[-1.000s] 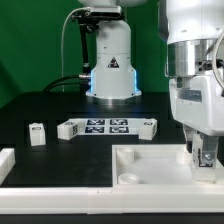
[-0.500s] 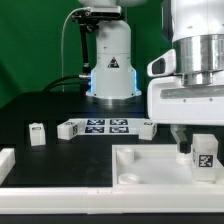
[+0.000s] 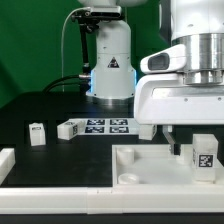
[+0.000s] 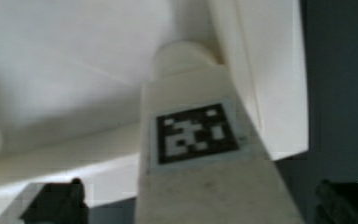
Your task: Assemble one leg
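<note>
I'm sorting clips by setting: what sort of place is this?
Most likely a robotics lab bench: a robot arm base stands on a dark table, a marker board carries tags, and tagged white furniture parts such as a leg lie about.

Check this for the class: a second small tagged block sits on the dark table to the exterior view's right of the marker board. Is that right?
The side is wrong. The exterior view shows the small tagged block on the dark table to the exterior view's left of the marker board, apart from it.
</note>
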`<state>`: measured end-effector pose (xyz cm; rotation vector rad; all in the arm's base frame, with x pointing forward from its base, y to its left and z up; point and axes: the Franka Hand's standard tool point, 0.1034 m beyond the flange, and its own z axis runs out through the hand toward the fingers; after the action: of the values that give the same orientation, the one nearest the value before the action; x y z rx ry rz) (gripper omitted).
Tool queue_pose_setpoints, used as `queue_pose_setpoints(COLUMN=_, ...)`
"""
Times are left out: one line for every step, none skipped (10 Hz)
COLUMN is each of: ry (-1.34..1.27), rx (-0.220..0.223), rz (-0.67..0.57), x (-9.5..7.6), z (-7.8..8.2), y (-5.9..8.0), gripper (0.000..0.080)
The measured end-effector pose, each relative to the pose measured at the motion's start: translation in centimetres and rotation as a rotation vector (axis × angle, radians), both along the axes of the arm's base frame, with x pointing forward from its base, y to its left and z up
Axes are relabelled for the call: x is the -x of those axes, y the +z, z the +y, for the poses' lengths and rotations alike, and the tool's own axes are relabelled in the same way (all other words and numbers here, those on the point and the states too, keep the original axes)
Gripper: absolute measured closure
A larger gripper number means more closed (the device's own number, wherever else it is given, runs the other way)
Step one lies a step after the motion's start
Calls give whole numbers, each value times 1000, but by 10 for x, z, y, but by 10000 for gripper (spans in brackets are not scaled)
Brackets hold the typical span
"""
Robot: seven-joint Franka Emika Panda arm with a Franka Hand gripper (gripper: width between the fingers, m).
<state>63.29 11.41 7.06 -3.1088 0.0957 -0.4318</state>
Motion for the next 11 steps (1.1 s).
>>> queue_pose_setpoints(ry=-4, rx=-1, rz=0, x=0, z=-1, y=0, gripper=151)
queue_pose_setpoints(ry=-8, rx=-2, rz=0, x=0, z=-1, y=0, gripper=272)
queue_pose_setpoints(ry=-8, rx=-2, rz=0, x=0, z=-1, y=0, gripper=411)
queue_pose_setpoints(ry=-8, rx=-2, rz=0, x=0, z=-1, y=0, gripper=411)
queue_pose_setpoints(ry=-9, rx=-2, rz=1, x=0, z=-1, y=0, gripper=509)
queue_pose_setpoints(ry=-9, rx=-2, rz=1, x=0, z=-1, y=0, gripper=509)
queue_pose_setpoints(ry=-34, rx=-9, rz=0, x=0, z=-1, y=0, gripper=509)
queue_pose_setpoints(ry=-101, rx=-30, rz=1, x=0, z=-1, y=-1, gripper=509)
queue_pose_setpoints(ry=-318, rx=-88, rz=-5, x=0, z=-2, y=-2, gripper=509)
queue_pose_setpoints(ry=-437, rx=-117, rz=-7, x=1, z=-1, y=-2, gripper=509)
queue_pose_setpoints(ry=-578, rx=-149, rz=-5, x=2, z=-2, y=-3, gripper=509)
